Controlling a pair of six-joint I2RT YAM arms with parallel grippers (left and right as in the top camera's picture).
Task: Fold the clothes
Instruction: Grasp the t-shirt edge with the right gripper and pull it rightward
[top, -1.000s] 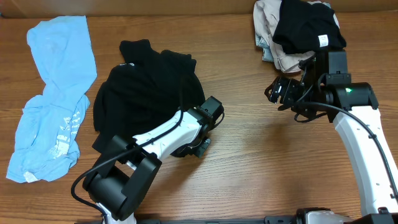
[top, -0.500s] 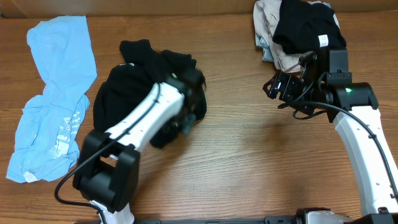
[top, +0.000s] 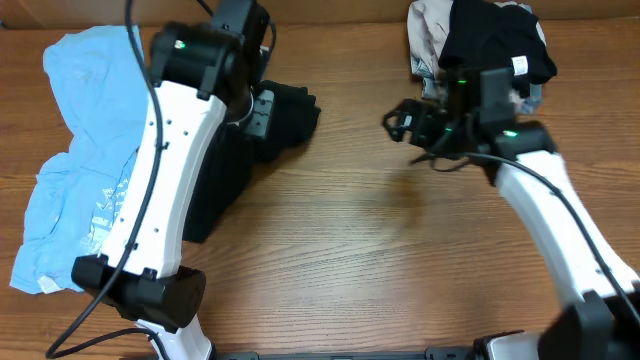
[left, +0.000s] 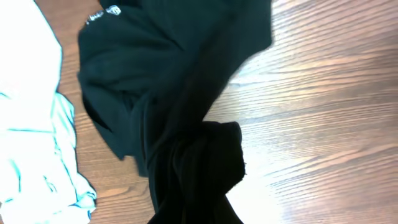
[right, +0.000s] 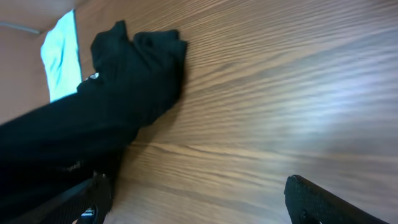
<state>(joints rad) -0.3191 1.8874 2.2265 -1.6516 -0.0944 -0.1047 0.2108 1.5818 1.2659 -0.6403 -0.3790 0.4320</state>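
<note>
The large black shirt (top: 288, 112) hangs bunched from my left gripper (top: 261, 106), which is raised over the far left of the table. Its lower part trails down to the wood (top: 214, 190). In the left wrist view the black shirt (left: 180, 112) fills the middle and covers the fingers (left: 196, 214), which are shut on it. My right gripper (top: 401, 124) is open and empty over bare wood to the right of the shirt. In the right wrist view its fingers (right: 205, 205) are wide apart, with the black shirt (right: 134, 68) ahead on the left.
The light blue tee (top: 85, 150) with white print lies crumpled at the left; it also shows in the left wrist view (left: 25, 124). A pile of beige (top: 432, 30) and black pieces (top: 490, 45) sits at the far right corner, just behind the right arm.
My left arm has swung up and toward the far left, lifting the black shirt off the table. My right gripper has moved left toward the shirt.
</note>
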